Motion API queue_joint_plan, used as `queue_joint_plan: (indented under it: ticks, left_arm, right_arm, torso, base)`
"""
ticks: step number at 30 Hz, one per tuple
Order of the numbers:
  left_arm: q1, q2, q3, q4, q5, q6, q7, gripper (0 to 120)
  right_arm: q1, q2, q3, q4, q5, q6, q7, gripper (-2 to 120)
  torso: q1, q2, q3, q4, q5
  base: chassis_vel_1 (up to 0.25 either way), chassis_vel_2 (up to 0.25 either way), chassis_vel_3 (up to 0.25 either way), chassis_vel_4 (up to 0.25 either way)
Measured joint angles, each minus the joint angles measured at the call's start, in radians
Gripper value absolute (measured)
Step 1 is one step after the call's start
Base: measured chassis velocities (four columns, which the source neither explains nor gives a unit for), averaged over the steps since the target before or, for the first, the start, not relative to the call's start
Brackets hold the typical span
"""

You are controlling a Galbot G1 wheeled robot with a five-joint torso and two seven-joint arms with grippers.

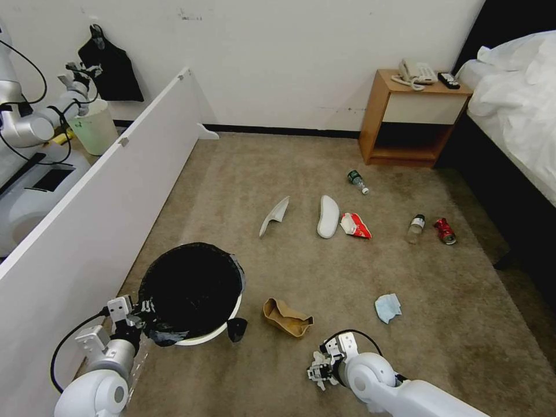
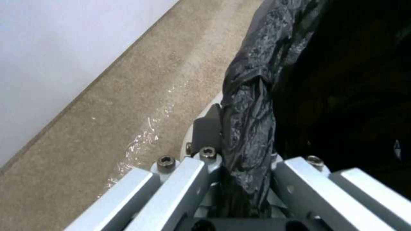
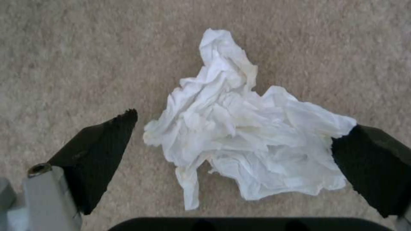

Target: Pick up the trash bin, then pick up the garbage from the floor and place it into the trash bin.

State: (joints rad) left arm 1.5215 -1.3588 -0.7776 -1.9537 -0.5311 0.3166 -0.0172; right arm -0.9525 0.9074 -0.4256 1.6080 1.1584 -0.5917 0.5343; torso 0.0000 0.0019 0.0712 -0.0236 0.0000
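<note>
The trash bin, white with a black bag over its rim, is at the lower left, and my left gripper is shut on its near rim. My right gripper is down at the floor and open, its fingers on either side of a crumpled white tissue lying on the carpet. Other garbage on the floor: a brown cardboard scrap, a light-blue wad, two white slippers, a red-white wrapper, two small bottles and a red can.
A long white panel runs along the left, close to the bin. A wooden nightstand stands at the far wall and a bed fills the right side. Behind the panel is another robot arm with a pale bucket.
</note>
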Motion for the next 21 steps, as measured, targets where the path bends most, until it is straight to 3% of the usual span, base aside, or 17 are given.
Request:
queue_joint_plan:
  ticks: [21]
  left_arm:
    - [0.007, -0.003, 0.000, -0.005, 0.004, -0.004, 0.000, 2]
  right_arm:
    - [-0.019, -0.002, 0.031, -0.011, -0.013, 0.003, -0.002, 100]
  torso:
    - [0.000, 0.000, 0.000, 0.0000, 0.0001]
  base:
    - [0.000, 0.000, 0.000, 0.000]
